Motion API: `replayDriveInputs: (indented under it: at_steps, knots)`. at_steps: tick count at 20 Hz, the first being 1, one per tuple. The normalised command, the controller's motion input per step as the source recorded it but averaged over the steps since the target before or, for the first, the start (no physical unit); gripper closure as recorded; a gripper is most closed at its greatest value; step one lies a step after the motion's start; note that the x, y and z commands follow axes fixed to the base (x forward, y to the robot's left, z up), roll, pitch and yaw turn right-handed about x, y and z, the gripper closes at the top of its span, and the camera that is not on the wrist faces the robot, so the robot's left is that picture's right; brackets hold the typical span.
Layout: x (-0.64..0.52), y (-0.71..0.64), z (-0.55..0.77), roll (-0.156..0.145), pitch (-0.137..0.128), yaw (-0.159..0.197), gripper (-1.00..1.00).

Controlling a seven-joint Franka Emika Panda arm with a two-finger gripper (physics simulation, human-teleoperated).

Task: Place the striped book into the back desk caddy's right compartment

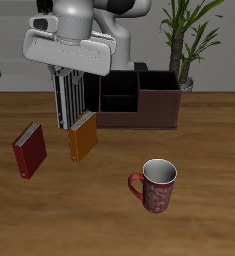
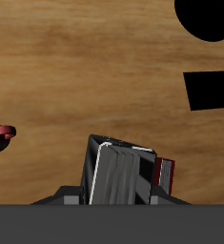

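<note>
My gripper (image 1: 69, 72) is shut on the top edge of the striped book (image 1: 71, 100), which hangs upright above the table. In the wrist view the striped book (image 2: 118, 176) shows black and pale grey bands, end-on between my fingers. The back desk caddy (image 1: 139, 118) is a dark maroon-brown box just beside the hanging book, a little farther back. Its end nearest the book holds black cubbies. The right compartment (image 1: 161, 88) is the wide bay at the end away from the book.
An orange book (image 1: 82, 138) leans just below and in front of the striped book. A red book (image 1: 29, 150) stands beside it, and a sliver of it (image 2: 162, 172) shows in the wrist view. A red patterned mug (image 1: 155, 186) sits near the front edge. A potted plant (image 1: 189, 40) stands behind the caddy.
</note>
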Motion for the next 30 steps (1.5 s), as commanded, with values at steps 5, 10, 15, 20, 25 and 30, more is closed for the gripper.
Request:
replayDriveInputs:
  at_steps: [5,10,15,20,25,30]
  knots:
    - [-0.45,0.08,0.26,0.006,-0.025,0.013,1.00]
    - [-0.37,0.20,0.11,-0.027,0.013,-0.007,1.00]
    - [-0.42,0.28,-0.01,0.011,0.030,0.046,1.00]
    - [-0.46,0.26,0.06,0.021,0.001,0.057,1.00]
    - [-0.39,0.20,0.09,0.011,-0.013,0.028,1.00]
    - [-0.29,0.03,0.13,-0.060,-0.026,-0.007,1.00]
